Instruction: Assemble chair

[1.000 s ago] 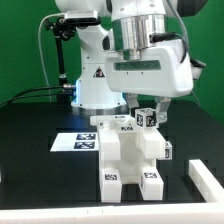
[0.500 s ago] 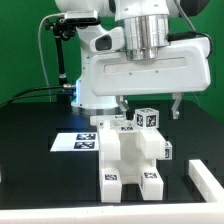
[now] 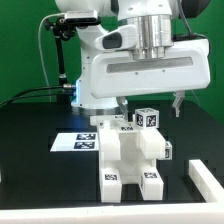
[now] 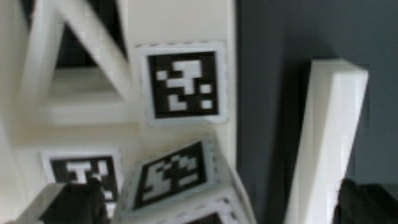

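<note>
My gripper (image 3: pixel 149 104) hovered just above the chair (image 3: pixel 130 155), jaws spread wide and empty, seemingly placed to straddle its top. The chair lay tipped over just beside the marker board (image 3: pixel 78 143). The wrist view was too close to confirm clearance.

The chair (image 3: pixel 130 152) sits under the tool (image 3: pixel 149 106), marker board (image 3: pixel 75 142) at the exterior view's left.

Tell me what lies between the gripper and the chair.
In the exterior view the open gripper hangs over the chair; a small tagged cube on the chair's top stands between its jaws. Nothing else.
</note>
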{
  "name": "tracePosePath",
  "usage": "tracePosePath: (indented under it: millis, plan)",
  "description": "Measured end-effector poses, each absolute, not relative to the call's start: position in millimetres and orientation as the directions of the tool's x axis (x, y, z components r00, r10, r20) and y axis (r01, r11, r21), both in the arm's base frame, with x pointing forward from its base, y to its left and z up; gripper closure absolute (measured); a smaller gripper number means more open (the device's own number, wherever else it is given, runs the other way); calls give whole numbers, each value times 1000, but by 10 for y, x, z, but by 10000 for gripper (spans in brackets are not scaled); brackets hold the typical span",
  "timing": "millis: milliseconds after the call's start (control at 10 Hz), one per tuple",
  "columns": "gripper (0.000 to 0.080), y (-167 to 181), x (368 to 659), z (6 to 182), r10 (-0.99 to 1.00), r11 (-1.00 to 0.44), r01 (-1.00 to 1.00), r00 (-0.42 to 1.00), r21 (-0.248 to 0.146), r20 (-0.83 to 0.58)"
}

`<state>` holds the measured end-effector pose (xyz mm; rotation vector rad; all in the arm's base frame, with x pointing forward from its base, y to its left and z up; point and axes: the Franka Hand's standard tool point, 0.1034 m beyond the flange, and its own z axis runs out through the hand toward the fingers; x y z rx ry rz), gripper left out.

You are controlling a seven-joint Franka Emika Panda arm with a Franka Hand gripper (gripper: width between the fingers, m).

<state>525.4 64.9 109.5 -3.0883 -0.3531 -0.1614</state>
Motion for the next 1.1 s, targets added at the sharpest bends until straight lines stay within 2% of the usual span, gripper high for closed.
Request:
tracePosePath:
  millis: [100,300,400,700,1100]
  plan:
    - [150,646,5254,1095,177,-983,181,978,-25,106]
    - [417,646,5253,1094,133,-990,137,986,-30,105]
    - [521,648,5252,1093,30,-999,34,994,-42,101]
    - [520,654,5250,1089,-184,-982,-179,979,-63,89]
    - [520,679,5274,1087,-528,-847,-521,846,-104,68]
